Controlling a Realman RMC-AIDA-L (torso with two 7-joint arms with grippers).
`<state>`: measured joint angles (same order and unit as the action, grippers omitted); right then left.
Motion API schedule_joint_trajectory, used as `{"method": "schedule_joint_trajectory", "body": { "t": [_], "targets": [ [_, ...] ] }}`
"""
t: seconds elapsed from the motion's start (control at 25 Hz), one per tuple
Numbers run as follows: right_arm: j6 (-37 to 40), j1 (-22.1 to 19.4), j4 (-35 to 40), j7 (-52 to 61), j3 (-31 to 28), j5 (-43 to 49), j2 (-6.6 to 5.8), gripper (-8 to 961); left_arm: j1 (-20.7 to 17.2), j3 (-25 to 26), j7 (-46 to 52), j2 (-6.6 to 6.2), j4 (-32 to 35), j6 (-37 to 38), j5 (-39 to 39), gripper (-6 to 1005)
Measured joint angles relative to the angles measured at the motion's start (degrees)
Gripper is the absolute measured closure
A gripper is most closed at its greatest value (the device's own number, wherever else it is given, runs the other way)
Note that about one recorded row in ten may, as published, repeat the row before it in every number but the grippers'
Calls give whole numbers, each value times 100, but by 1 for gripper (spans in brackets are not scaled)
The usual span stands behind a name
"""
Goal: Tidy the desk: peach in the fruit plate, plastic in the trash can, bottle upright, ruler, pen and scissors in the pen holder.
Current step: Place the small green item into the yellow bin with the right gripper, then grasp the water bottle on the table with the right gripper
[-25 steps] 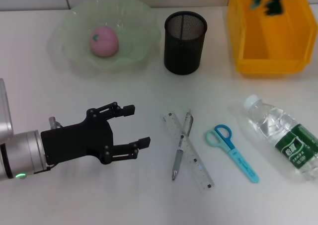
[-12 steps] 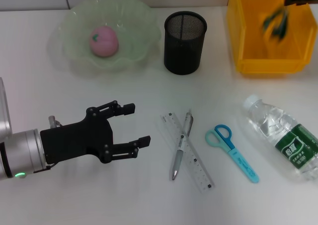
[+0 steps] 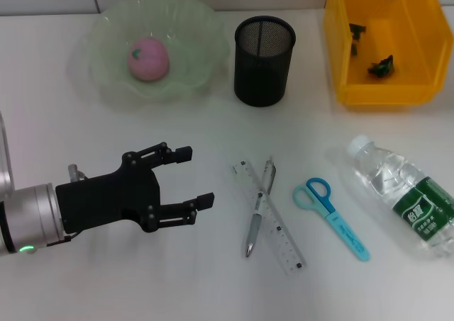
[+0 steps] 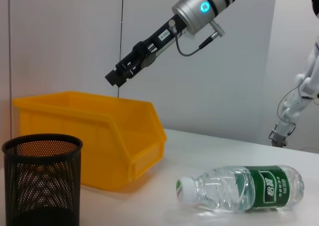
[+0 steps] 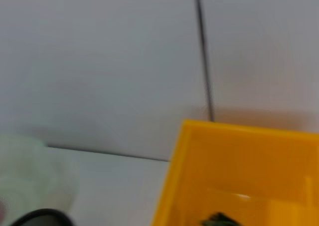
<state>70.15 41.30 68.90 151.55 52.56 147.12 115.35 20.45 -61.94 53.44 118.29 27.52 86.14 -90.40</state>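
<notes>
The plastic (image 3: 380, 66), a small dark green scrap, lies on the floor of the trash can (image 3: 340, 44) at two o'clock on the desk (image 3: 213, 285), so that part of the task looks done. It is too crumpled to show any long axis. Above the can's far rim hangs the right gripper (image 4: 119, 75), slanting down toward the bin; whether its fingers are apart I cannot tell. Its height over the bin would suit dropping something in.

The peach (image 3: 148, 59) sits in the fruit plate (image 3: 106, 80) at eleven o'clock, leaf mark toward nine. Just beside the plate, at twelve, the pen holder (image 3: 264, 61) stands upright with nothing showing inside it.

The rest waits near the desk's middle. The ruler (image 3: 269, 218) runs from eleven to five, and the pen (image 3: 258, 207) lies across it, crossing near the ruler's upper end, tip toward seven. The scissors (image 3: 330, 217) lie nearby at four, handles toward ten, covered blade toward four. The bottle (image 3: 404, 200) lies on its side at three to four, cap toward ten.

The left gripper (image 3: 188, 181) hovers at eight o'clock, fingers spread and holding nothing, aimed toward three, probably ready for the stationery.
</notes>
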Motion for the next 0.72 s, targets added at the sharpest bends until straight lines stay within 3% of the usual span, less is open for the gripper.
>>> {"method": "schedule_joint_trajectory", "body": {
  "t": [0.12, 0.2, 0.24, 0.4, 0.72],
  "targets": [
    [341, -178, 570, -386, -39, -486, 140, 257, -9, 10, -2, 0, 7, 34, 9, 155],
    [499, -386, 858, -797, -74, -1208, 201, 255, -32, 15, -1, 1, 53, 38, 10, 155],
    [602, -672, 1021, -1229, -72, -2039, 219, 253, -45, 17, 1, 1, 85, 42, 11, 155],
    [759, -1056, 1062, -1904, -76, -3116, 227, 250, -77, 60, 3, 1, 132, 104, 12, 155],
    [1497, -1957, 237, -4070, -99, -4955, 294, 251, -76, 249, 15, 0, 132, 360, 25, 156]
  ]
}}
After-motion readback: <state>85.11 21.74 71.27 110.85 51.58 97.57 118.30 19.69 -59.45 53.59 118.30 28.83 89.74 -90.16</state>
